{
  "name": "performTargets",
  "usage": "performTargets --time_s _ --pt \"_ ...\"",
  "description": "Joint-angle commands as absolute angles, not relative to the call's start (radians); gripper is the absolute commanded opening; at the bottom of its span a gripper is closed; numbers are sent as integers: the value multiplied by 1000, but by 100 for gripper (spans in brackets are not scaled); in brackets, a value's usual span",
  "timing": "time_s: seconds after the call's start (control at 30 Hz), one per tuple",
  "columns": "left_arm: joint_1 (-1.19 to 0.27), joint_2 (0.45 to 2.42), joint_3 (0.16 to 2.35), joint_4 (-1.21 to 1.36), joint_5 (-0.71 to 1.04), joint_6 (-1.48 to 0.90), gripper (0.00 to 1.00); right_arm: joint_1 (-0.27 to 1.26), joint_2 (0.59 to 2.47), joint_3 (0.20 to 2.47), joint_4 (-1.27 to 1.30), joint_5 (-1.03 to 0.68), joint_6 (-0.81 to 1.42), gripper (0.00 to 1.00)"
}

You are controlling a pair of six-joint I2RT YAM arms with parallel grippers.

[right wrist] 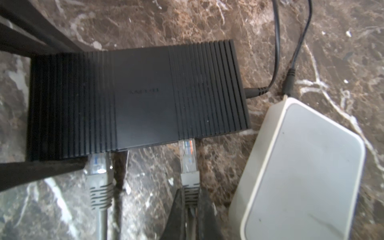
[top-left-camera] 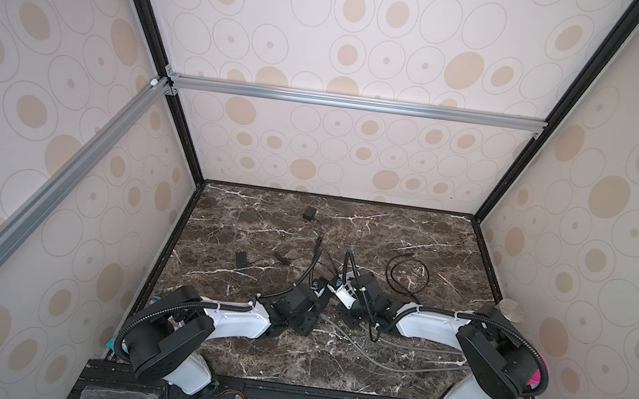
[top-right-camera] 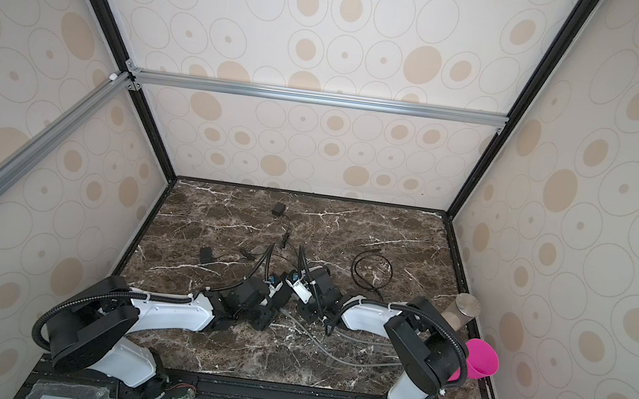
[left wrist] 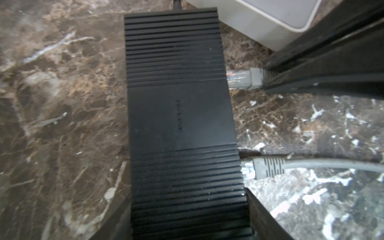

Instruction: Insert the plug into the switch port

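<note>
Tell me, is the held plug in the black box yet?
Not fully: the plug shows most clear body outside the switch; tip hidden.

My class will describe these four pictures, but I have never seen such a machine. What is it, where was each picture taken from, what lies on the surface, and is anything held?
These are two robot arms, left arm and right arm, on a marble table, each ending in a two-fingered gripper. Two pictures look down from above, side by side; the two close-ups come from cameras on the wrists. The left gripper clamps a black switch. The right gripper pinches a clear plug by its grey boot, its tip at the switch's edge. Another grey cable is already plugged in; a white box lies beside.
</note>
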State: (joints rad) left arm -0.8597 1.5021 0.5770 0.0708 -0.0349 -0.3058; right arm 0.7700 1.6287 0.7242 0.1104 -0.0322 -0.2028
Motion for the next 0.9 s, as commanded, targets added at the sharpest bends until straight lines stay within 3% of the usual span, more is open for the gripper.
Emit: performTargets --time_s 0.0,0.87 --pt "-891 1520 589 -20 91 -264 47 771 1590 719 112 -14 -239 0" --pt "-969 1462 405 29 118 -490 46 770 1503 651 72 -12 -189 0"
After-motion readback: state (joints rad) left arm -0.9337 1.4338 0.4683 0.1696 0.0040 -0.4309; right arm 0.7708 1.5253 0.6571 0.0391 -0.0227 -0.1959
